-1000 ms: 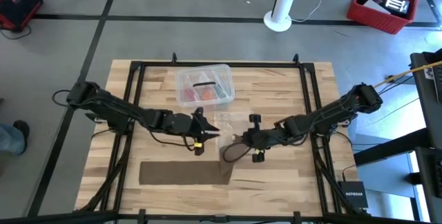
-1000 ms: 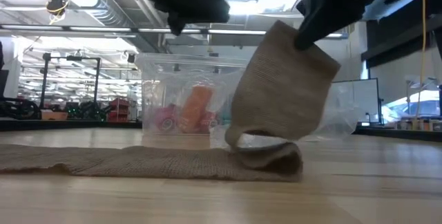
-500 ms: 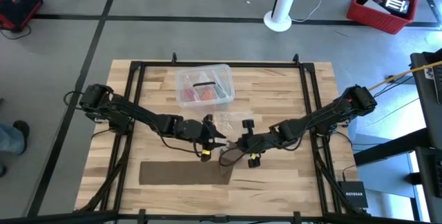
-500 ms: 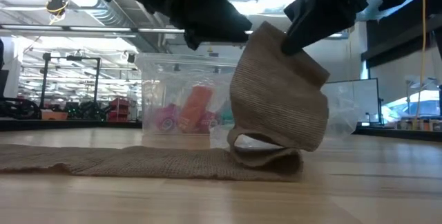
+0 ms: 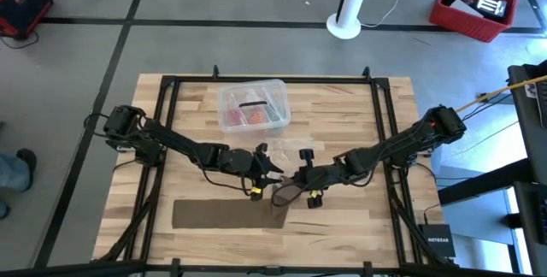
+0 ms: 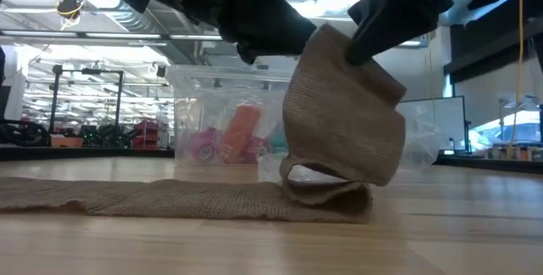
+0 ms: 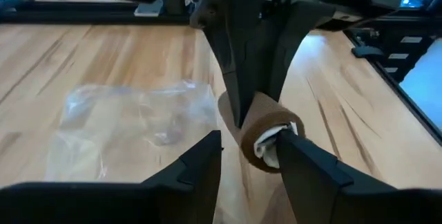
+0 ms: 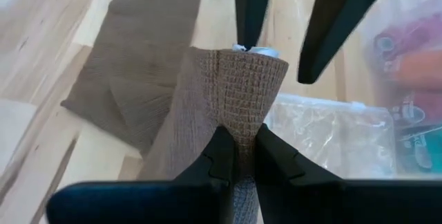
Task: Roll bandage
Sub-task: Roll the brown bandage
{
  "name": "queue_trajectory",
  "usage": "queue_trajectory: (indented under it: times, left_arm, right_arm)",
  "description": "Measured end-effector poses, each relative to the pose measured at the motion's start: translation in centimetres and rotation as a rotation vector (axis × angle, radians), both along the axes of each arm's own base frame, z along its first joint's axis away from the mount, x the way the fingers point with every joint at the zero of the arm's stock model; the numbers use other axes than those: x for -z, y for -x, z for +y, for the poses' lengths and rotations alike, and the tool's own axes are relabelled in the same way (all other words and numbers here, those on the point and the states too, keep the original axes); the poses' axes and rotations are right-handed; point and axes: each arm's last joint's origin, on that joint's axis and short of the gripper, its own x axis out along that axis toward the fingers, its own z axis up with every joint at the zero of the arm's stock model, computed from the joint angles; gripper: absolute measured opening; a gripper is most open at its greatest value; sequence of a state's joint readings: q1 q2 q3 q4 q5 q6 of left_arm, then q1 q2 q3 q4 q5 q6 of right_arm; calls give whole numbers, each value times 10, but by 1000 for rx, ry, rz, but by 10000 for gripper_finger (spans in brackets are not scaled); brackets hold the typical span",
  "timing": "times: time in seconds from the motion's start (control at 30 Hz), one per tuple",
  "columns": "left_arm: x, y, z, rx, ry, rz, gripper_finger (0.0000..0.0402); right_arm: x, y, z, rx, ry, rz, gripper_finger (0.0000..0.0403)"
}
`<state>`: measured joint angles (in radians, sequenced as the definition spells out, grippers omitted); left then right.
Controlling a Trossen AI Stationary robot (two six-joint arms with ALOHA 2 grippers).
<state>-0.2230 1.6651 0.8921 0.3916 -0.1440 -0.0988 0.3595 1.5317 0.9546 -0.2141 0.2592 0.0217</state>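
A grey concrete floor surrounds the pale wooden worktop (image 5: 342, 106), and beyond its far edge the low view looks into a bright hall with ceiling ducts. The bandage (image 5: 229, 214) lies as a flat brown-tan strip along the near edge of the worktop, its right end lifted up off the wood into a loose curl near the middle. The right pincer (image 5: 295, 180) holds that raised end, its two fingers (image 8: 222, 156) pinched tight on the folded fabric (the weave bunches between them in the right wrist view), so the cloth hangs as a broad loop above the strip with its lowest fold just over the doubled end on the wood. The left pincer (image 5: 270, 169) sits right beside it, coming in from the left, its fingers (image 7: 200, 165) parted to a moderate gap and pointing at the open end of the curl, where a whitish inner layer shows; they straddle the loop's edge, and whether they touch the cloth cannot be told. Behind the two pincers, a crinkled clear plastic bag (image 5: 286, 148) rests on the wood, and farther toward the far edge stands a clear plastic box (image 5: 252, 106) with red and orange contents.
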Motion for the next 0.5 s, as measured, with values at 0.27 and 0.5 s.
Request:
queue_trajectory:
  times: [0.27,0.5]
  left_arm:
    - [0,0,2,55,-44,0,90]
    - [0,0,1,84,-75,2,12]
  right_arm:
    - [0,-4,-1,-4,-22,-25,32]
    - [-6,-5,0,20,-33,-26,88]
